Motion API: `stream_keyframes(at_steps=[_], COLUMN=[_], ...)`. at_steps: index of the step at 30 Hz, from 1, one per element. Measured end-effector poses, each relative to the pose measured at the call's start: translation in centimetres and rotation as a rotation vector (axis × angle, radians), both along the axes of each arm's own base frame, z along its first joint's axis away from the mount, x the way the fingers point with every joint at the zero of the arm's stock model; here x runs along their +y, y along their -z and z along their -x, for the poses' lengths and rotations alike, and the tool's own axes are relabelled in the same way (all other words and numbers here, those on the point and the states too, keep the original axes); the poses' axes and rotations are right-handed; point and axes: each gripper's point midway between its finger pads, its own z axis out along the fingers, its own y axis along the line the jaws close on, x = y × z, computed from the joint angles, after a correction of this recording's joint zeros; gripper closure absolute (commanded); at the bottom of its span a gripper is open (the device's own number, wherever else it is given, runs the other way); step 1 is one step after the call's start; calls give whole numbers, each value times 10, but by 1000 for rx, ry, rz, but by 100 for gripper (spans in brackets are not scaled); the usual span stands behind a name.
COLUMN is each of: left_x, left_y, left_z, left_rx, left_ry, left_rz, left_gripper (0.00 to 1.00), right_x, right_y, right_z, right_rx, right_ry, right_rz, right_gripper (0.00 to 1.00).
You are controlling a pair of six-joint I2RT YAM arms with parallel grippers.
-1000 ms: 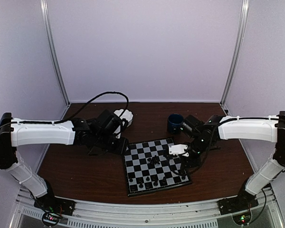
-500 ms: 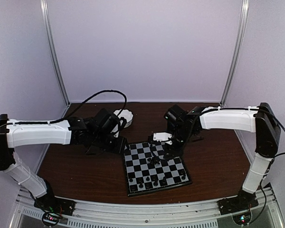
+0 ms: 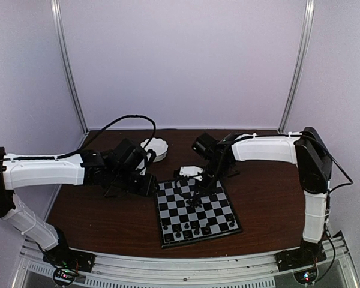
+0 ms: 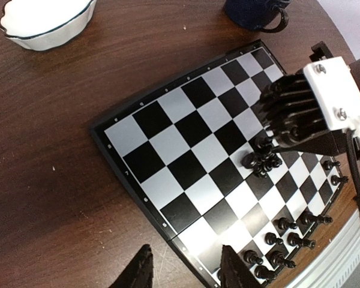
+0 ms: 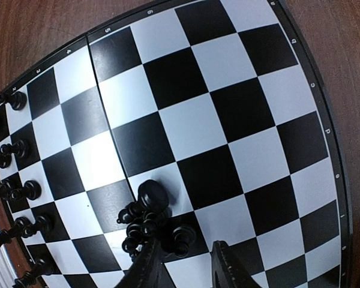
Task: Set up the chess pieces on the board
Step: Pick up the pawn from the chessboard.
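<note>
The board (image 3: 211, 203) lies in the middle of the table, and also shows in the left wrist view (image 4: 186, 132) and the right wrist view (image 5: 228, 102). A heap of chess pieces (image 3: 195, 202) lies tumbled near the board's centre (image 4: 261, 162) (image 5: 145, 217). Several more pieces (image 3: 192, 228) stand in rows along the near edge (image 4: 288, 231) (image 5: 12, 180). My right gripper (image 3: 198, 192) is open just above the heap, its fingertips (image 5: 149, 264) either side of one lying piece. My left gripper (image 3: 150, 185) is open and empty over the board's left edge (image 4: 186, 273).
A white scalloped bowl (image 3: 155, 148) stands behind my left arm, at the top left of the left wrist view (image 4: 48, 21). A dark blue mug (image 4: 252, 12) stands beyond the board's far corner, hidden behind my right arm from above. Brown table (image 3: 96, 210) surrounds the board.
My right arm has swung left from the board's right side to above the heap. My left gripper has shifted slightly left and nearer. The pieces have not moved.
</note>
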Motion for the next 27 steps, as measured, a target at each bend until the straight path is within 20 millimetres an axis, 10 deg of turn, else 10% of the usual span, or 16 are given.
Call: stream_keyframes(at_steps=[27], left_x=[5], left_y=[5], left_z=[3], left_rx=[4], left_ry=[-3], left_rz=[-10], left_gripper=[61], right_x=[1], right_y=[10], right_z=[0], right_rx=[38], right_ry=[22], right_rz=[26], right_gripper=[96])
